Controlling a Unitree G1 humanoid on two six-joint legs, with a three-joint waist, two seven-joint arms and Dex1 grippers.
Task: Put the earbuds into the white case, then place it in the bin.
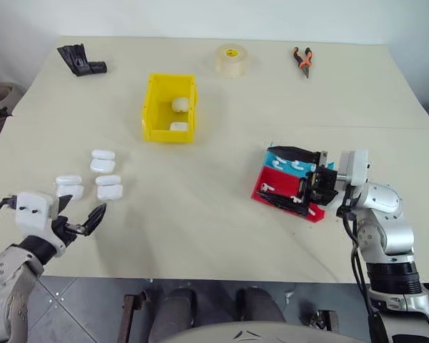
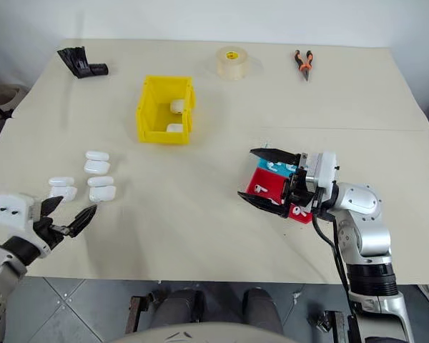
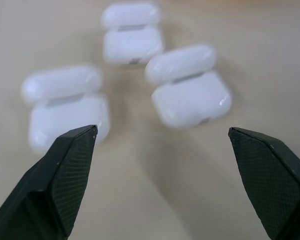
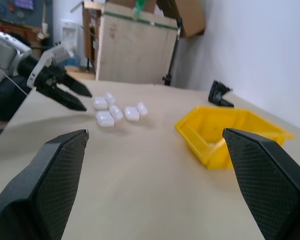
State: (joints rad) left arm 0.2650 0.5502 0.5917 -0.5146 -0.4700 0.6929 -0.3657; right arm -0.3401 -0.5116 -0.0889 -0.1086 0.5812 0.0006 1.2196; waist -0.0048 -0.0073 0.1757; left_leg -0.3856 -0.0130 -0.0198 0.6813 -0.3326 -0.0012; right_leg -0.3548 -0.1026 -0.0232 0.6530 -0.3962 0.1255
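Note:
Three white cases (image 1: 103,160) lie with lids flipped open at the table's left; the left wrist view shows them close up (image 3: 190,95). My left gripper (image 1: 81,211) hovers open just in front of them, nothing between its fingers. The yellow bin (image 1: 151,107) stands further back, holding two white cases (image 1: 179,126). At the right, my right gripper (image 1: 263,171) is open and pointing left, its fingers spread above a red tray (image 1: 272,180) and a blue tray (image 1: 275,158). Small white earbuds (image 1: 264,188) lie in these trays. Neither gripper holds anything.
A tape roll (image 1: 232,58), orange-handled pliers (image 1: 303,61) and a black object (image 1: 81,61) lie along the table's far edge. In the right wrist view I see the left gripper (image 4: 60,90), the cases (image 4: 115,112) and the bin (image 4: 230,132).

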